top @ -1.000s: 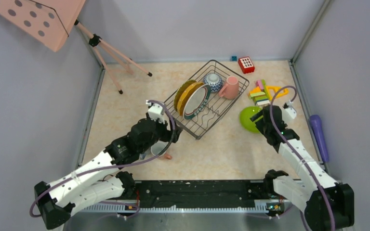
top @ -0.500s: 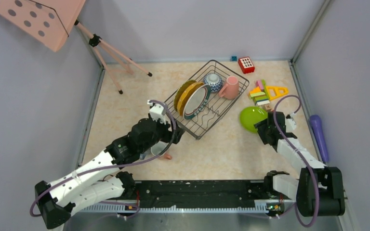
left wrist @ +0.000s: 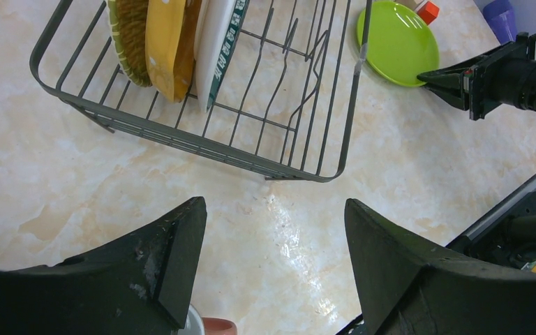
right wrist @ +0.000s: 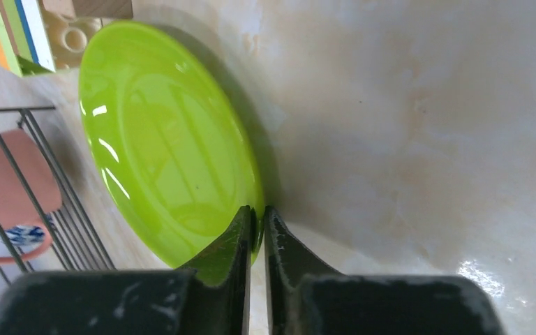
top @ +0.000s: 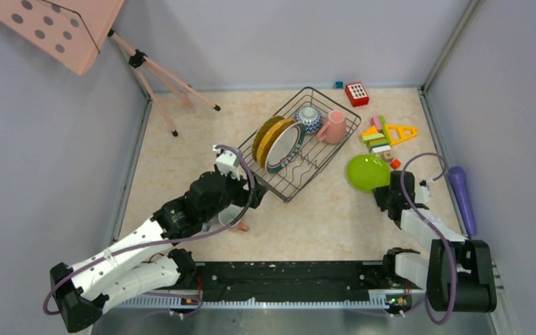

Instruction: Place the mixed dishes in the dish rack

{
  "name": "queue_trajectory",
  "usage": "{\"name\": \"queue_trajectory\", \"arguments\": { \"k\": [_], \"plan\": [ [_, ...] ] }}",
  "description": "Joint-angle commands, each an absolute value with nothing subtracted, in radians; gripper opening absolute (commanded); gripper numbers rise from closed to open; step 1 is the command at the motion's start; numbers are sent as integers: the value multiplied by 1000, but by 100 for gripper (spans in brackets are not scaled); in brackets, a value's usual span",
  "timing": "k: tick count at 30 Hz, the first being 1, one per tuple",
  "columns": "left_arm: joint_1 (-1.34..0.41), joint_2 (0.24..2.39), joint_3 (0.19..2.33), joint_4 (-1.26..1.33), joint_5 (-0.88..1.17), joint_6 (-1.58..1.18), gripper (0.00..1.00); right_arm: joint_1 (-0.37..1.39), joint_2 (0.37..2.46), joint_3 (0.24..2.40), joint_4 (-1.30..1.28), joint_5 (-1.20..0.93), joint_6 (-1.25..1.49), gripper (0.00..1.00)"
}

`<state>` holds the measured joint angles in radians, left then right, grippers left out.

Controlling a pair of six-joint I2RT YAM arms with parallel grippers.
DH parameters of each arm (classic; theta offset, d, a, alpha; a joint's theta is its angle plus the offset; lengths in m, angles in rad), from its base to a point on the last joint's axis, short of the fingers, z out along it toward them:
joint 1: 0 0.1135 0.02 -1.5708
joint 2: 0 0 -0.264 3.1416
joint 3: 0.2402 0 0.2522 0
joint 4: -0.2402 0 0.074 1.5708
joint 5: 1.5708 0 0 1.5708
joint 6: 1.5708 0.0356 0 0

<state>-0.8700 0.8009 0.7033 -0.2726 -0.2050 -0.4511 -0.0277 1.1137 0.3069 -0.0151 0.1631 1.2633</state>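
The dish rack (top: 289, 197) holds a yellow ribbed plate (top: 265, 134), a white plate with a dark green rim (top: 286, 144), a patterned bowl (top: 309, 117) and a pink mug (top: 334, 127). The lime-green plate (top: 366, 172) lies on the table right of the rack. My right gripper (right wrist: 258, 216) is shut on its near rim (right wrist: 167, 139). My left gripper (left wrist: 273, 262) stands open above bare table in front of the rack (left wrist: 349, 105). A pale mug with a pink handle (top: 229, 218) sits just under the left wrist and shows at the frame's bottom edge (left wrist: 194, 325).
Colourful toy blocks (top: 384, 136) lie behind the green plate, with a red block (top: 356, 93) at the back wall. A purple cylinder (top: 462, 195) rests by the right wall. A tripod (top: 160, 77) stands at the back left. Walls close in three sides.
The right arm drew back toward the near edge and its jaws closed on the green plate's rim. The left arm stayed still.
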Motion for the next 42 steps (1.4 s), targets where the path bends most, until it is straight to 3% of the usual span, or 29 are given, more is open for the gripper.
{"name": "queue_trajectory", "arguments": {
  "k": [1,9,20,24,33,42],
  "plan": [
    [-866,794,709,-232,-201,-456,77,-37,1068,291,-42,203,1310,0],
    [-864,802,711,-213,-163,-478,77,-38,871,358,-211,234,1249,0],
    [-813,938,805,-101,80,-548,79,-37,588,529,-369,245,1028,0],
    [-761,1009,860,-65,173,-571,80,-34,551,573,-320,114,894,0],
    [-684,1077,932,49,299,-613,78,-35,521,562,-52,-432,758,0],
    [-670,1169,958,156,338,-670,73,-34,573,543,58,-706,756,0]
  ]
}}
